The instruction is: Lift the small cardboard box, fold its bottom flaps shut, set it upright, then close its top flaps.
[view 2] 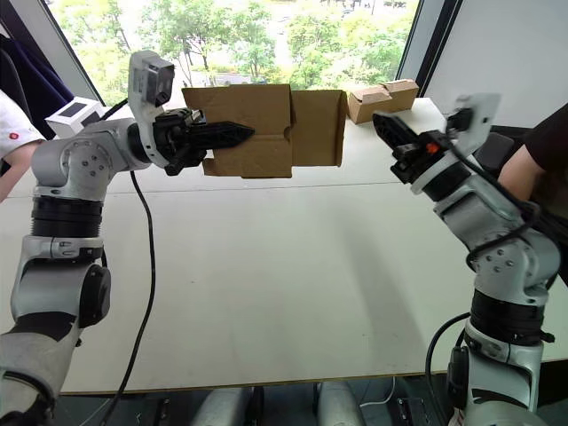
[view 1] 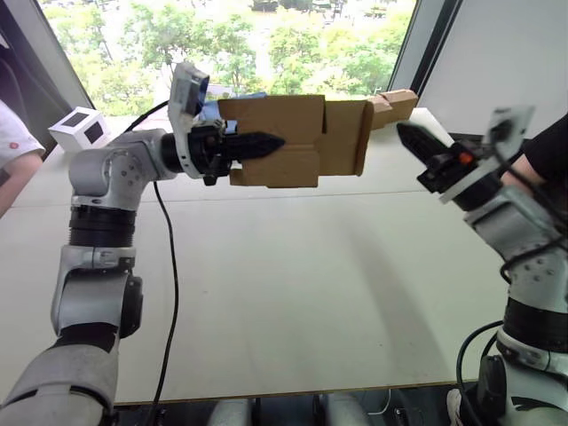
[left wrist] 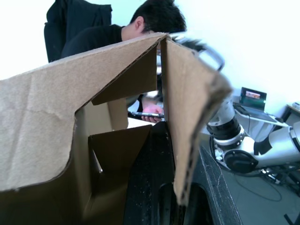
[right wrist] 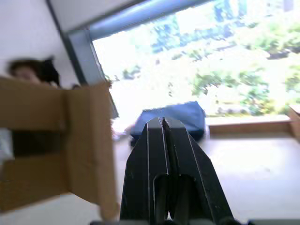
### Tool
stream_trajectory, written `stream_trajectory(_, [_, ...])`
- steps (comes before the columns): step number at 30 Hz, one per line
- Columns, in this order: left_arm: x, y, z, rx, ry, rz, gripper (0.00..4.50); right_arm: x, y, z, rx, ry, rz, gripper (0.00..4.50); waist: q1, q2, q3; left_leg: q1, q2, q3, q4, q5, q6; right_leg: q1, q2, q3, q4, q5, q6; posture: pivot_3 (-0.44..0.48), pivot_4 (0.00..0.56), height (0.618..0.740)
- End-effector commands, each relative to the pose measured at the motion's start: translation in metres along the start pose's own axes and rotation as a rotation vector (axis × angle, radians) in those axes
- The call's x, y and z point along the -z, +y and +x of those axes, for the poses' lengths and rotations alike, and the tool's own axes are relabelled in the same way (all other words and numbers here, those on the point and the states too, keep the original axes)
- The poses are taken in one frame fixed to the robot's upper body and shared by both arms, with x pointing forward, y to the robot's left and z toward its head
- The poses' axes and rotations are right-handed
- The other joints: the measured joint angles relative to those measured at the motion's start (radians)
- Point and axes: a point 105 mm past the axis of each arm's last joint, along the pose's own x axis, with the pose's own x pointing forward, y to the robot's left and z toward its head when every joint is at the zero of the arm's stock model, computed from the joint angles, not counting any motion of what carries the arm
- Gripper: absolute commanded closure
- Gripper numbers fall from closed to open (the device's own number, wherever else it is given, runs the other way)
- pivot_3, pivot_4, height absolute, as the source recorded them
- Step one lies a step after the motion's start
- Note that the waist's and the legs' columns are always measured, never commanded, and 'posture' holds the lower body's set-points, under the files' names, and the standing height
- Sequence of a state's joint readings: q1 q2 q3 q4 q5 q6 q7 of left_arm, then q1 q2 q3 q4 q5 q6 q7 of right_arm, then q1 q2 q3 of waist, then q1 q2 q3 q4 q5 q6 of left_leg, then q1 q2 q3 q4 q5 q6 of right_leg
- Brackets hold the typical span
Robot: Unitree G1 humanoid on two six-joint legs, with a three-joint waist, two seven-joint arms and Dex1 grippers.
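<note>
Holding the small cardboard box [view 1: 293, 140] aloft above the far half of the tabletop [view 1: 293, 293], clear of the surface.

The box is pinched at its left end by the left gripper [view 1: 266, 142], one wall clamped between the fingers, its long axis run sideways toward the right arm. The open flapped end is faced toward the right gripper [view 2: 383, 124], whose fingers are pressed together on nothing, just beside that end; that arm is judged better placed for folding the flaps.
</note>
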State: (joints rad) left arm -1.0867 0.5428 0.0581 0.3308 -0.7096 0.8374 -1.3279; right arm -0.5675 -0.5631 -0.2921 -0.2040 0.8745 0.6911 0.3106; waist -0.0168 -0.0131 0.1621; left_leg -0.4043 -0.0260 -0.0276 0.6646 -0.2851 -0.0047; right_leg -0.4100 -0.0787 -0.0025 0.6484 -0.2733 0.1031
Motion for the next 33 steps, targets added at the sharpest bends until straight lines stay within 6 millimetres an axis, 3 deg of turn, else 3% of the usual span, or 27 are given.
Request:
stream_trajectory(1, [-0.016, -0.009, 0.003, 0.028, -0.031, 0.067, 4.5, 0.006, 0.007, 0.019, -0.008, -0.024, -0.061, 4.49, -0.001, 0.0, 0.0, 0.0, 0.0, 0.0, 0.0, 0.0, 0.0, 0.0, 0.0, 0.0, 0.0, 0.0, 0.0, 0.0, 0.15, 0.737])
stream_trajectory(3, [-0.015, -0.008, 0.003, 0.026, -0.029, 0.065, 4.5, 0.013, 0.019, 0.025, -0.07, -0.017, -0.052, 4.49, -0.001, 0.0, 0.0, 0.0, 0.0, 0.0, 0.0, 0.0, 0.0, -0.001, 0.0, 0.0, 0.0, 0.0, 0.0, 0.0, 0.15, 0.737])
stream_trajectory(6, [-0.014, -0.007, 0.004, 0.023, -0.028, 0.064, 4.5, 0.007, 0.04, 0.028, -0.179, -0.066, 0.017, 4.49, 0.0, 0.0, 0.0, 0.0, 0.0, 0.0, 0.0, 0.001, -0.002, 0.0, 0.0, 0.0, 0.001, 0.0, 0.0, 0.0, 0.15, 0.737])
stream_trajectory(11, [-0.014, -0.005, 0.001, 0.008, -0.028, 0.063, 4.5, -0.008, 0.077, 0.015, -0.389, -0.135, 0.193, 4.49, 0.005, 0.0, 0.0, -0.001, 0.0, -0.001, 0.0, 0.002, -0.003, 0.0, 0.0, 0.0, 0.001, 0.0, 0.0, 0.0, 0.15, 0.737])
stream_trajectory(19, [-0.016, -0.003, 0.001, 0.001, -0.028, 0.06, 4.5, -0.008, 0.085, 0.003, -0.432, -0.178, 0.393, 4.49, 0.002, 0.0, 0.0, 0.0, 0.0, -0.001, 0.0, 0.001, -0.001, 0.0, 0.0, 0.0, 0.001, 0.0, 0.0, 0.0, 0.15, 0.737])
stream_trajectory(33, [-0.017, -0.002, 0.0, -0.007, -0.036, 0.059, 4.5, 0.001, 0.087, -0.002, -0.43, -0.205, 0.515, 4.49, 0.002, 0.0, 0.0, 0.0, 0.0, -0.001, 0.0, 0.001, -0.001, 0.0, 0.0, 0.0, 0.001, 0.0, 0.0, 0.0, 0.15, 0.737])
